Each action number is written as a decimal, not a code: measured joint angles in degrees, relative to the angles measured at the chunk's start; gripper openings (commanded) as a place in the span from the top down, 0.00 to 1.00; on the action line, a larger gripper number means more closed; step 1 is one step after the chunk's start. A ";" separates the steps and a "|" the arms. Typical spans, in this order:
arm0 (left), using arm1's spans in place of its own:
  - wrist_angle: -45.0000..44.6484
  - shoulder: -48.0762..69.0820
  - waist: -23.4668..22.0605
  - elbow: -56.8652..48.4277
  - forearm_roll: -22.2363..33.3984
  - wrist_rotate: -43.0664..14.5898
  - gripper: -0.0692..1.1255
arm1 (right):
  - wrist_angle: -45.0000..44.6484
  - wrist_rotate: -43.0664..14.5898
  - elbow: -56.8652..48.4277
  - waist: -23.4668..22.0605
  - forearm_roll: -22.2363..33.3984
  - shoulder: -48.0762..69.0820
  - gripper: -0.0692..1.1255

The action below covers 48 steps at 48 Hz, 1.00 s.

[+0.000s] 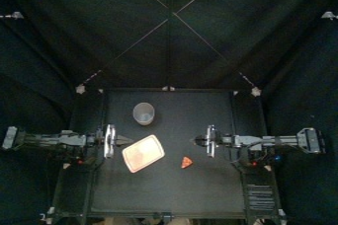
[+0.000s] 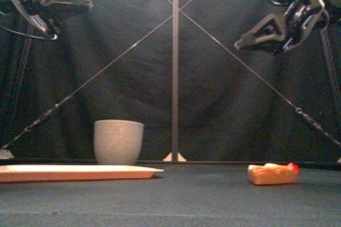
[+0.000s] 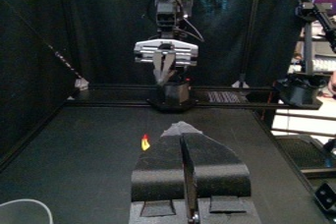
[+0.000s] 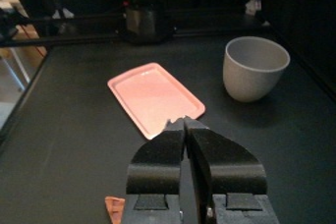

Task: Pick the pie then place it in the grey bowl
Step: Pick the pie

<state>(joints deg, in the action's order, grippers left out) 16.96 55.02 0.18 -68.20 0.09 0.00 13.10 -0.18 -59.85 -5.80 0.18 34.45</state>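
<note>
Top view: 2 arms hang raised, facing inward; left end effector (image 1: 109,142) and right end effector (image 1: 211,138) closed, empty.

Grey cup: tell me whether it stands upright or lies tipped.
Upright. The grey cup stands on its base, open mouth facing up.
</note>
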 measured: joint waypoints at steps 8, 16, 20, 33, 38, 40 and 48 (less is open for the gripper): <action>0.09 0.00 0.00 0.00 0.09 0.00 0.96 | 3.25 0.00 0.97 0.09 -0.44 -5.27 0.17; 0.00 0.00 0.09 0.00 0.09 0.00 0.96 | 7.12 -1.05 1.32 0.18 -2.81 -8.88 0.11; 0.09 0.00 0.09 0.00 0.09 0.00 0.96 | 7.03 -1.49 2.11 0.35 -4.57 -10.55 0.11; 0.09 0.00 1.05 0.00 0.09 -0.09 0.96 | -8.88 -1.49 8.88 3.34 -3.08 -18.02 0.11; 0.09 -0.09 1.76 0.00 0.09 -0.09 0.96 | -21.27 -0.79 13.89 4.83 -1.67 -21.01 0.11; 0.09 -0.09 2.02 0.00 0.09 -0.09 0.96 | -25.75 -0.53 15.82 5.45 -0.79 -22.15 0.11; 0.18 -0.09 2.55 -0.09 0.09 -0.09 0.96 | -41.84 -0.44 22.24 9.76 5.54 -27.60 0.11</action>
<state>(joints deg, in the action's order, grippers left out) 17.14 54.93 2.72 -68.29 0.18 -0.09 -28.74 -0.62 -37.62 3.96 5.71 6.86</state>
